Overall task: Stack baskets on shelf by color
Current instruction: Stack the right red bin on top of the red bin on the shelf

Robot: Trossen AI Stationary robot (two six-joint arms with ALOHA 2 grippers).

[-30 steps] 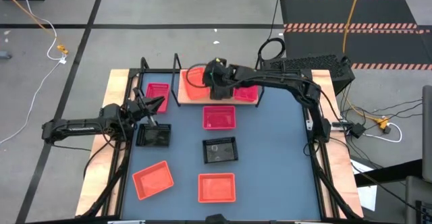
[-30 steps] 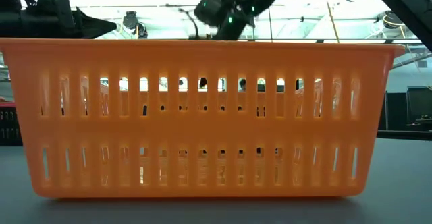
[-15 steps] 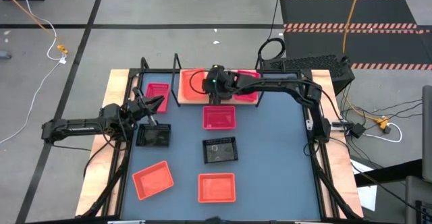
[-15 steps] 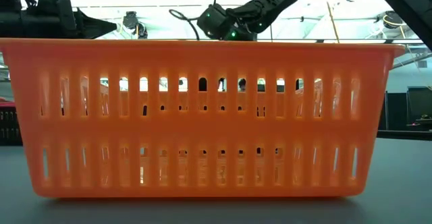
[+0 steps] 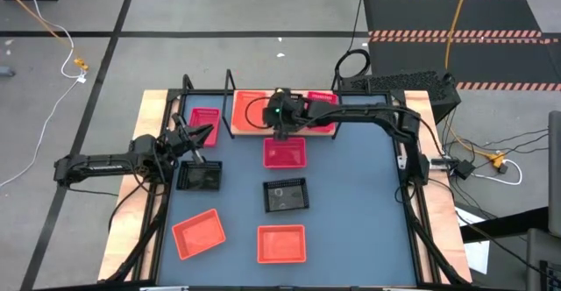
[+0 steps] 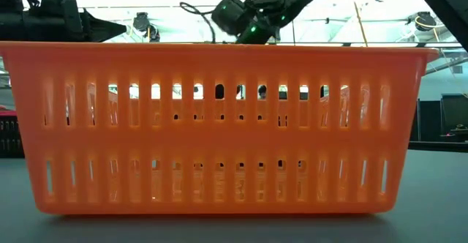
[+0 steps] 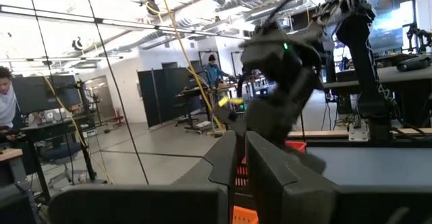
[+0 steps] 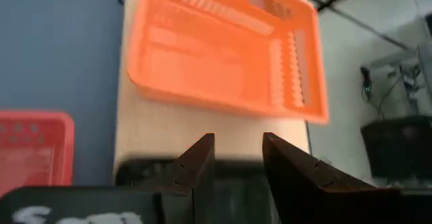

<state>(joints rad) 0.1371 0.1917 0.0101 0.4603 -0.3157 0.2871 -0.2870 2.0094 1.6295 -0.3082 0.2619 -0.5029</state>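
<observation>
Since a second ago the right gripper [image 5: 279, 123] has drawn back over the shelf's [image 5: 248, 130] front edge, fingers slightly parted, holding nothing.
An orange basket [image 8: 223, 55] with slotted plastic walls sits on the pale wooden board; a pink basket [image 5: 285, 152] lies just beside that edge. The left gripper [image 5: 200, 135] waits by the black basket [image 5: 200, 176], fingers together.

Glossy slotted plastic basket [image 8: 223, 55] on matt pale wooden shelf [image 8: 155, 133].
</observation>
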